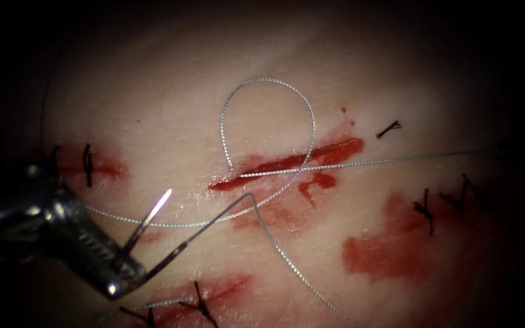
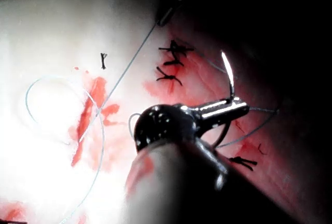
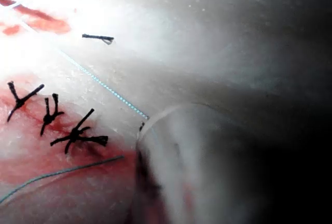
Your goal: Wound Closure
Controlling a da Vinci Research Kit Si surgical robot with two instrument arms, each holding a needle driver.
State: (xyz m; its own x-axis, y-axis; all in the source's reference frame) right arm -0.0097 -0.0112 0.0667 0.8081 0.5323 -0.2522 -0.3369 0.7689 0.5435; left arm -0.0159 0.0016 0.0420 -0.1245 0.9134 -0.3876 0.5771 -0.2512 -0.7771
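**A:** Endoscope view first: what does each tool hold?

**B:** The left tool [image 1: 132, 272] sits left of the cut [image 1: 287, 163]. Its jaws are pressed together on the needle [image 1: 205, 225], about at the middle of its curve. The needle is fully out of the tissue [image 1: 171, 91]; both its ends point up and away from the jaws. The right tool [image 2: 174, 3] is at the far end of a straight, tight piece of thread [image 1: 268, 80], so I judge that it pinches the thread.

**A:** How do we handle this moment well?

**B:** In my opinion, the grip on the needle must be firm, so it does not turn in the jaws. The sharp tip should stay off the tissue. The thread makes a wide loop above the cut and crosses itself over it, so the tension should be gentle or the loop may catch.

**A:** And how does the thread look?

**B:** It is thin, pale and twisted. From the needle's back end it runs down to the lower right. The cut is open, with red fluid [image 1: 390, 243] in it and around it. Dark finished stitches [image 1: 87, 164] lie to both sides.
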